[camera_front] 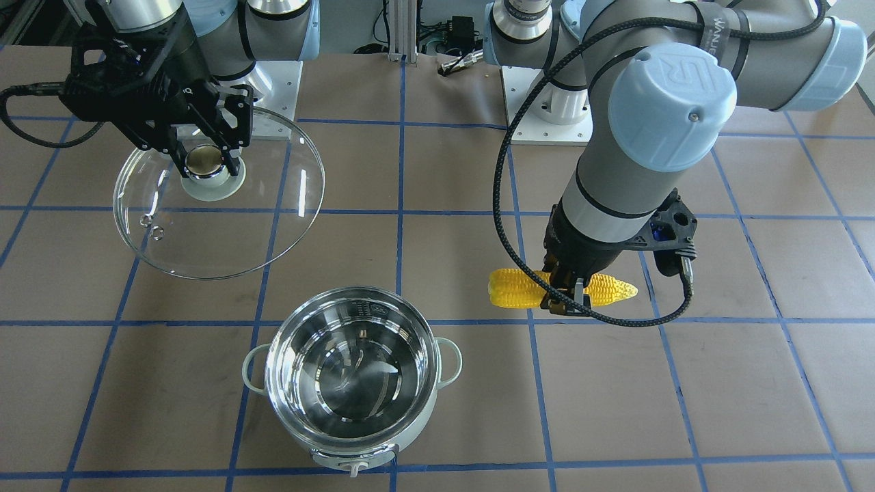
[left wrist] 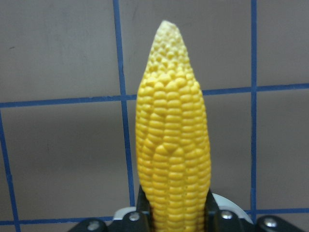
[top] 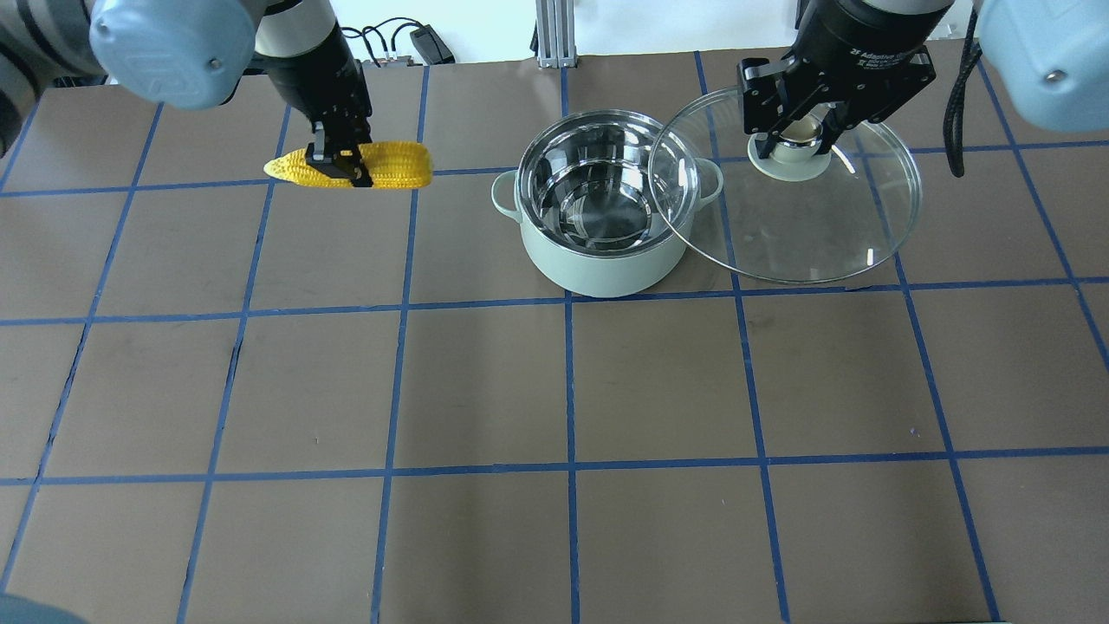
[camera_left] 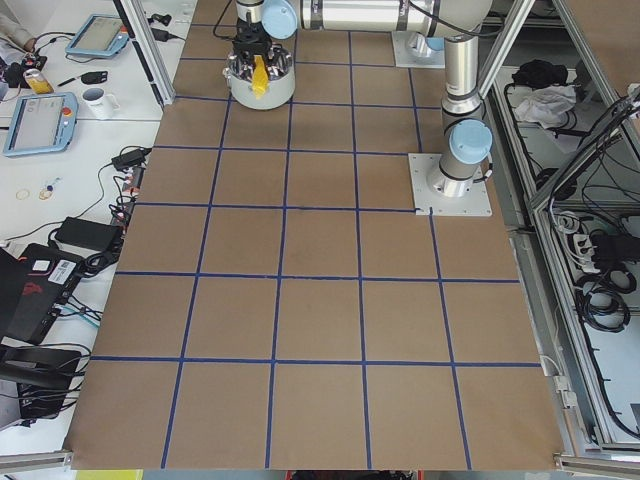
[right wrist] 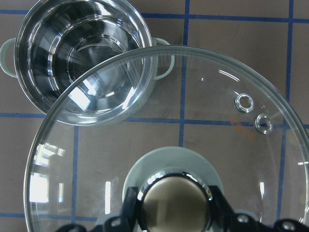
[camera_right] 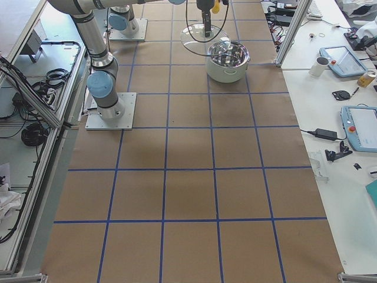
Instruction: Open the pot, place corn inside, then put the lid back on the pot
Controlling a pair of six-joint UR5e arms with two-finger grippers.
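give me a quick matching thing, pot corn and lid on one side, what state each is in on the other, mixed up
Column A
1. pot
2. corn
3. lid

Column B
a. held by its knob in the right gripper
b. uncovered, with nothing inside
c. gripped around its middle by the left gripper

Pairs: 1-b, 2-c, 3-a

The left arm, at the frame's right, is a grey tube with a pale blue cap embossed with a logo and one screw; a black braided cable runs alongside. The black right gripper reads "2F Adaptive"
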